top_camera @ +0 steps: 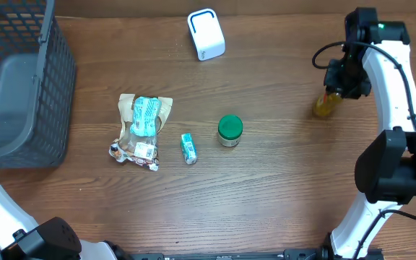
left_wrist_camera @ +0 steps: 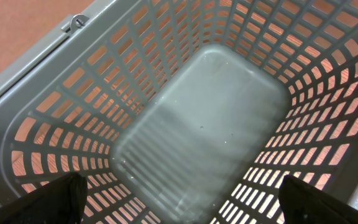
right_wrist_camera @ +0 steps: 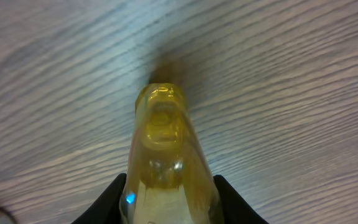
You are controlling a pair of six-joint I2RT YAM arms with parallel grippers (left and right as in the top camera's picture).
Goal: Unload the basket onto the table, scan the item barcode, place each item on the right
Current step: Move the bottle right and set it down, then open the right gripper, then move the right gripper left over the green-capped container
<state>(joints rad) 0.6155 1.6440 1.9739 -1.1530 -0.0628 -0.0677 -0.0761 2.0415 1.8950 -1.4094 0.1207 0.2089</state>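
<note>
Now clamped on the yellow bottle (right_wrist_camera: 164,143) with the right claw (right_wrist_camera: 169,193), one finger (right_wrist_camera: 104,208) pressed on each side of the fat part. Sitting at the far right of the table (top_camera: 280,188), well apart from everything else, and tipped a bit. Hard to tell whether touching the wood or hanging just above it.

Looks see-through, smooth and shiny, so likely slippery. Probably hard plastic or glass: stiff, not squishy. Maybe a bit heavy if full of the yellow stuff. Best to hold around the wide middle, as now, and not by the thin end. Best to squeeze firmly but not too hard. Could slide or spin in the grip when turned, so better to turn slowly. No stripes to see from here, so cannot tell which side to show.

Not yet scanned, by the look of it. Needs a trip over to the white box (top_camera: 206,34) at the top of the table, likely the scanner, with the striped side facing it.

Left claw (left_wrist_camera: 179,208) spread wide apart, holding nothing, hanging over the grey basket (left_wrist_camera: 55,118) at the far left.

Also lying in the middle of the table: a snack bag (top_camera: 143,130), a small tube (top_camera: 188,147) and a jar with a green lid (top_camera: 230,131).
</note>
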